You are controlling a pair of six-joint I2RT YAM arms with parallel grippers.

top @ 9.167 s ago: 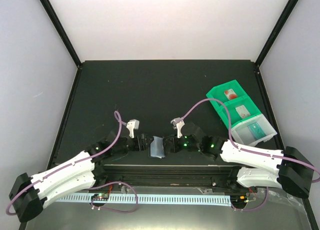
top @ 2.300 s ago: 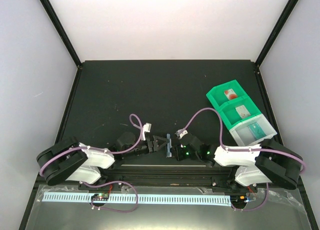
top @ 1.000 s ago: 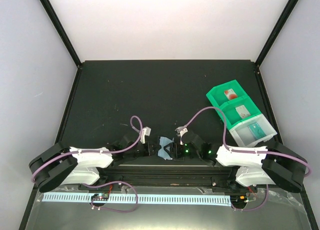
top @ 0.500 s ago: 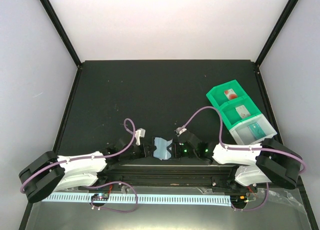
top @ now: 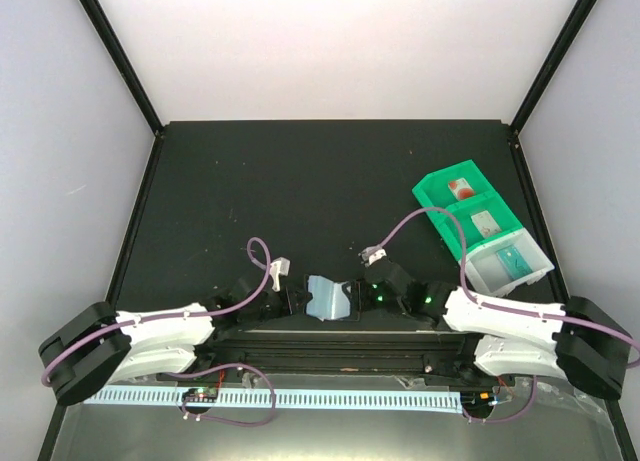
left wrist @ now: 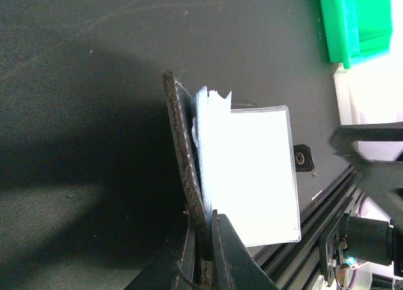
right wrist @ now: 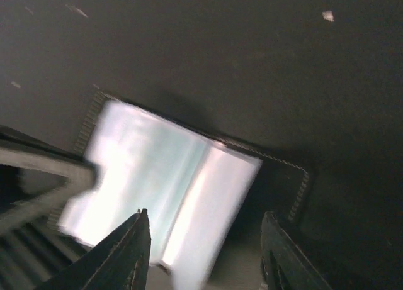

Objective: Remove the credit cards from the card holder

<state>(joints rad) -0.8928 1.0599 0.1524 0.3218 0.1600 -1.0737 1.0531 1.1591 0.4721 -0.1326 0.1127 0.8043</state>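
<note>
The card holder [top: 325, 299] hangs open at the near edge between both grippers, its pale sleeves fanned out. My left gripper [left wrist: 201, 243] is shut on the black cover [left wrist: 181, 155], with the sleeves [left wrist: 249, 170] spread to its right. My right gripper [right wrist: 206, 255] is open, its fingers [right wrist: 133, 252] straddling the lower edge of the pale, teal-tinted sleeves [right wrist: 170, 177] without pinching them. Whether cards sit inside the sleeves I cannot tell. Three credit cards lie in the tray: a red-marked one [top: 462, 189], a pale one [top: 485, 222] and a teal one [top: 513, 262].
The green compartment tray [top: 436, 193] stands at the right on the black mat [top: 300, 181]; its corner [left wrist: 356, 19] shows in the left wrist view. The metal rail [top: 330, 333] runs just under the holder. The left finger [right wrist: 44, 167] intrudes in the right wrist view.
The right arm has drawn back to the right and its jaws have widened. The holder now lies spread wider between the grippers. The left gripper keeps its grip.
</note>
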